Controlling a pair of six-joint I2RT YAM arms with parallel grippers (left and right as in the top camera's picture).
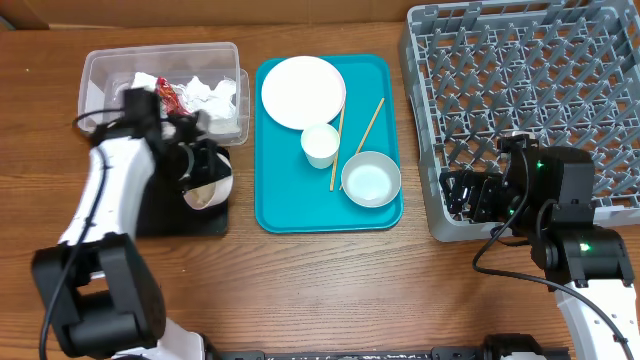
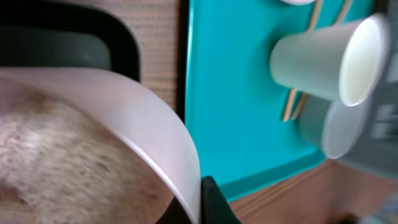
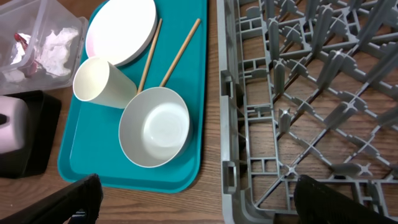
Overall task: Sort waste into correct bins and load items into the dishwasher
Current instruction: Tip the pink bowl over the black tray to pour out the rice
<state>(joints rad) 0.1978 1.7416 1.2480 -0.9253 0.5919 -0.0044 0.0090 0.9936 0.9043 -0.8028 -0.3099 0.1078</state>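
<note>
Pale bowl (image 1: 207,188) clamped at rim in left gripper (image 1: 198,165), tipped over black tray (image 1: 190,222). Right gripper (image 1: 468,195) spread wide, empty, beside grey rack (image 1: 520,60) corner.

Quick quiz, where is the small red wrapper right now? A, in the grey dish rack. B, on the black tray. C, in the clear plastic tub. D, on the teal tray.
C: the red wrapper lies inside the clear plastic tub, next to the crumpled napkins.
</note>
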